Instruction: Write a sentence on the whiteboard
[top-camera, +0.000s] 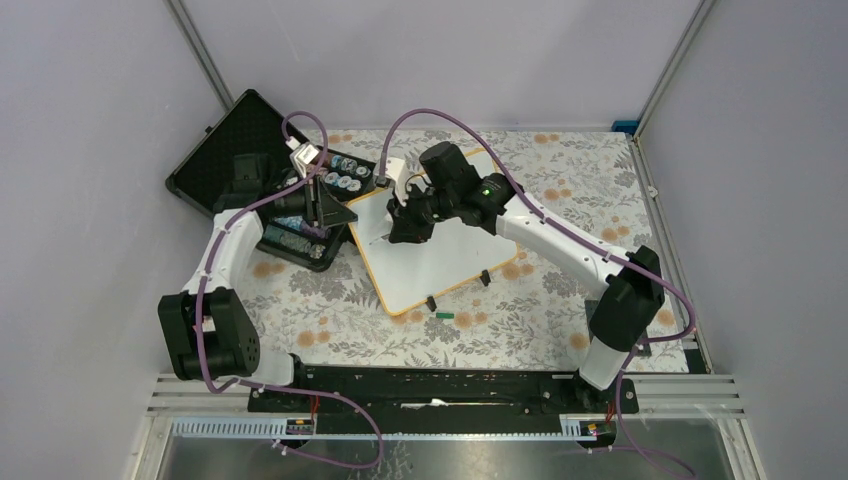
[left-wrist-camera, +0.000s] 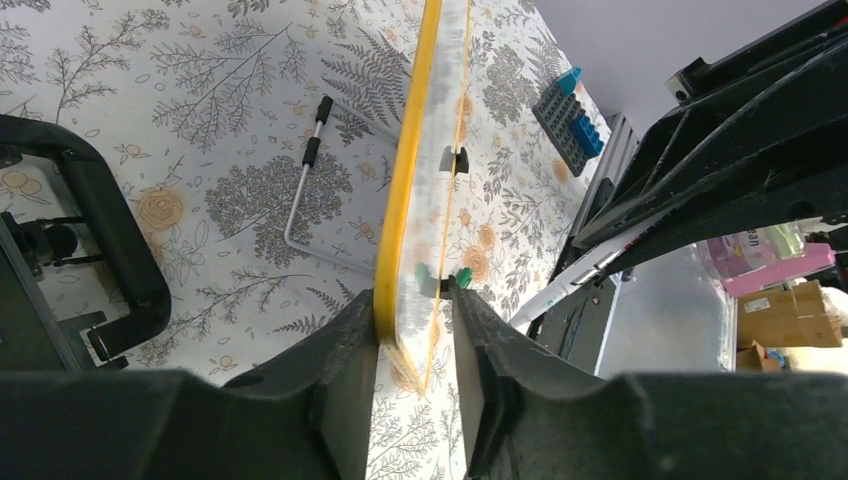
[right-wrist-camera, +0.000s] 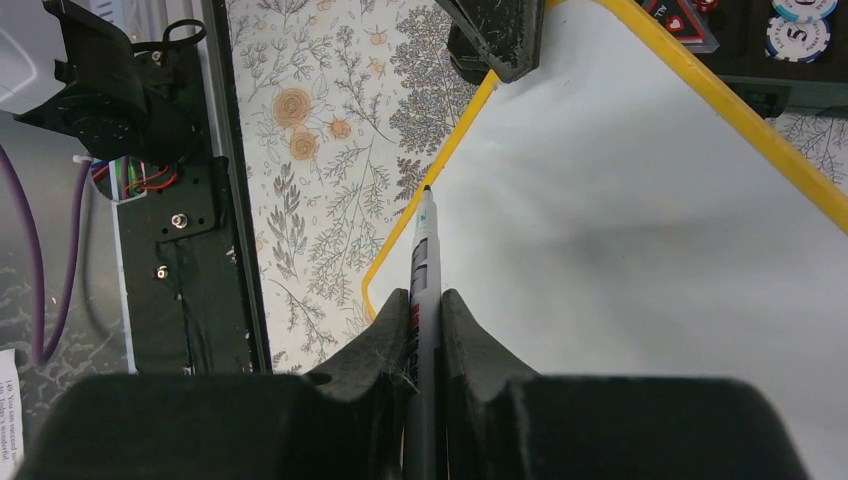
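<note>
Floral surface carries the whiteboard, propped at a slant & skewed at centre, its top-left edge just beside the black case. Face looks blank, no sentence yet. Step, I'd judge: brace the board, start 1st stroke. L arm reaches fwd by the case, its jaws narrow & astride the yellow rim, one pad touching it. Can't tell if the pinch is firm; it should be before pen pressure, else the board may skid on the cloth. R arm stretches in from the right, wrist pitched down, jaws clamped on the marker, tip on or just above the board near its rim. Begin just inside the rim, w/ light even pressure & small letters.
</note>
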